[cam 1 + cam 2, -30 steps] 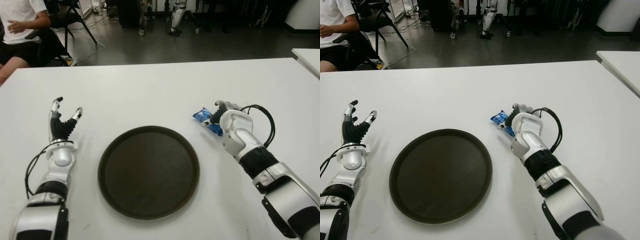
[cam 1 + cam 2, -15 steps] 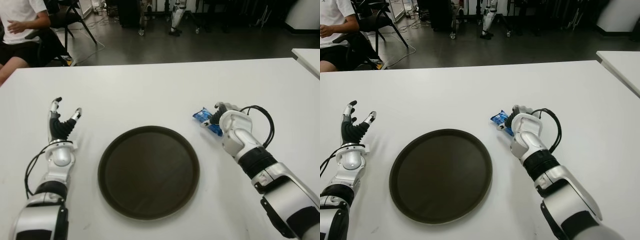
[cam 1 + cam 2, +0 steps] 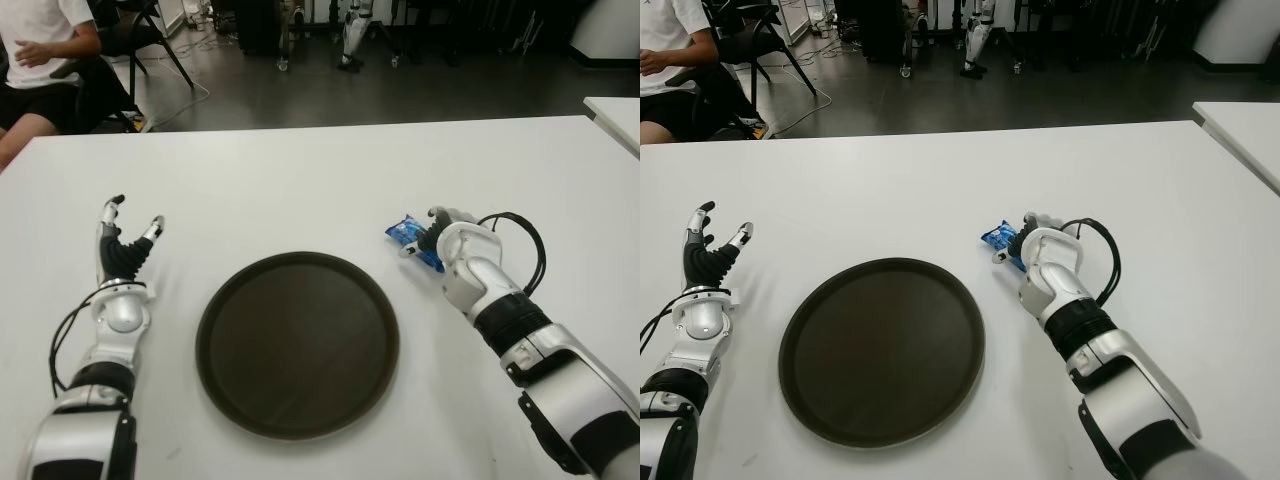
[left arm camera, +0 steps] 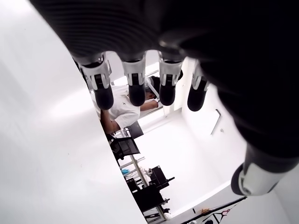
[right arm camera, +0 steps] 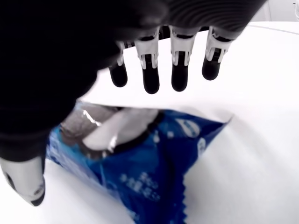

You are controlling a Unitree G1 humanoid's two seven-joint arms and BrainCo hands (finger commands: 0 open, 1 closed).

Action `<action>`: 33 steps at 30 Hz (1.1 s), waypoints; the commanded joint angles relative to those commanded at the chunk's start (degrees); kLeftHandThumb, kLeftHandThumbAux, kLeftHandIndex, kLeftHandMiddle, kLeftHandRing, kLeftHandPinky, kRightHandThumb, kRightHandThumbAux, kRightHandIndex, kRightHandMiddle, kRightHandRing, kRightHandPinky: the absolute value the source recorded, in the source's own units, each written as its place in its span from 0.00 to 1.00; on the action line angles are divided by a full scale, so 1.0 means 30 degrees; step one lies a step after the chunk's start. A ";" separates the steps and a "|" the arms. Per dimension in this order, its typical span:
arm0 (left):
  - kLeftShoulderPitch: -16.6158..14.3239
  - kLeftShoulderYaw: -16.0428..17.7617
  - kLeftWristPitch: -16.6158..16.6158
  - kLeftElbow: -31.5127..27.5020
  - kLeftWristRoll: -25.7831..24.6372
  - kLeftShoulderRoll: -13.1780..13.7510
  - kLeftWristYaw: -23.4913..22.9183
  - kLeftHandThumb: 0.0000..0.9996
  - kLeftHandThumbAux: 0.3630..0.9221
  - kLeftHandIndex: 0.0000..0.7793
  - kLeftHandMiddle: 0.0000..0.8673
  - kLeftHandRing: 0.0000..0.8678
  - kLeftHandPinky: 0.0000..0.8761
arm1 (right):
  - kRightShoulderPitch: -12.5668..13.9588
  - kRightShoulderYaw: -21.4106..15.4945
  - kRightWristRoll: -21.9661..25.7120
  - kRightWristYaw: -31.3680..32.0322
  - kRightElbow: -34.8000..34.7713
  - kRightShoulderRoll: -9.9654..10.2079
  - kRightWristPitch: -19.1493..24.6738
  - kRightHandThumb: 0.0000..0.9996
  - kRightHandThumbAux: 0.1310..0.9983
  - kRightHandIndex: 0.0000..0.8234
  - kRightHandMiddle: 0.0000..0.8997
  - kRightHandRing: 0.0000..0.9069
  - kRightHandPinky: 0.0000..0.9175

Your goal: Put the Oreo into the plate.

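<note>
Oreo first, as the object at stake, then the scene from left to right. Left hand shows at the left of the table, well apart from the plate, fingers spread and upright, holding nothing; idle. Plate, dark and round, sits mid-table with nothing in it. Just off its right rim, on the bare tabletop, lies the Oreo, a small blue foil packet. Right hand is over the packet; in its wrist view the fingers hang extended above the wrapper and the thumb sits low beside one end, none of them visibly pressing on it. So: hand open, poised, not gripping. Risks as I judge them: the foil looks slick and crinkled, and a close that catches only an edge could pinch the flap and let the packet swing or slip out on the lift. The packet lies flat, so fingertips may skate over it and shove it further from the plate instead of getting under. A hard squeeze could crush the biscuit inside. The carry to the plate is short, but a loose hold could drop it on the rim or short of it.
</note>
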 joint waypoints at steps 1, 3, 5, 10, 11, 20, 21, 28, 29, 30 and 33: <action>-0.0006 0.0019 0.0009 0.0036 -0.0030 0.0003 -0.0064 0.00 0.37 0.00 0.00 0.00 0.00 | -0.0130 0.0034 -0.0014 0.0053 0.0270 0.0060 0.0007 0.00 0.58 0.16 0.16 0.10 0.00; -0.0022 0.0054 0.0033 0.0088 -0.0087 0.0004 -0.0169 0.00 0.38 0.01 0.00 0.00 0.00 | -0.0304 0.0077 -0.0030 0.0101 0.0645 0.0137 -0.0031 0.00 0.58 0.16 0.15 0.10 0.00; -0.0051 0.0079 0.0050 0.0127 -0.0123 0.0006 -0.0216 0.00 0.38 0.01 0.00 0.00 0.00 | -0.0372 0.0130 -0.0047 0.0137 0.0818 0.0127 -0.0212 0.00 0.58 0.15 0.15 0.09 0.00; -0.0100 0.0048 0.0031 0.0155 -0.0054 0.0007 -0.0120 0.00 0.35 0.00 0.00 0.00 0.00 | -0.0504 0.0316 -0.0077 0.0362 0.1138 -0.0021 -0.0822 0.00 0.57 0.15 0.15 0.09 0.00; -0.0088 0.0013 -0.0012 0.0139 -0.0003 0.0019 -0.0085 0.00 0.35 0.00 0.00 0.00 0.00 | -0.0536 0.0361 -0.0093 0.0452 0.1182 -0.0057 -0.0934 0.00 0.56 0.15 0.15 0.09 0.00; 0.0018 0.0165 -0.0276 0.0100 -0.0211 -0.0047 -0.0290 0.00 0.38 0.00 0.00 0.00 0.00 | -0.0944 0.0339 0.0150 0.1245 0.2004 -0.0124 -0.1929 0.00 0.56 0.14 0.13 0.07 0.00; 0.0016 0.0180 -0.0264 0.0103 -0.0236 -0.0053 -0.0318 0.00 0.38 0.00 0.00 0.00 0.00 | -0.0966 0.0346 0.0156 0.1297 0.2057 -0.0135 -0.2012 0.00 0.56 0.13 0.13 0.07 0.00; -0.0002 0.0342 -0.0115 0.0140 -0.0488 -0.0075 -0.0577 0.00 0.42 0.00 0.00 0.00 0.00 | -0.1241 0.0277 0.0325 0.1185 0.3126 -0.0060 -0.2979 0.00 0.55 0.13 0.13 0.07 0.00; -0.0005 0.0338 -0.0106 0.0148 -0.0484 -0.0075 -0.0554 0.00 0.42 0.00 0.00 0.00 0.00 | -0.1226 0.0268 0.0324 0.1123 0.3182 -0.0068 -0.3093 0.00 0.55 0.13 0.13 0.07 0.00; -0.0008 0.0329 -0.0100 0.0153 -0.0483 -0.0073 -0.0538 0.00 0.42 0.00 0.00 0.00 0.00 | -0.1227 0.0258 0.0321 0.1079 0.3239 -0.0068 -0.3178 0.00 0.55 0.13 0.13 0.07 0.00; -0.0022 0.0227 -0.0088 0.0175 -0.0368 -0.0056 -0.0362 0.00 0.41 0.00 0.00 0.00 0.00 | -0.1351 0.0174 0.0354 0.1028 0.3544 0.0053 -0.3115 0.00 0.55 0.13 0.13 0.06 0.00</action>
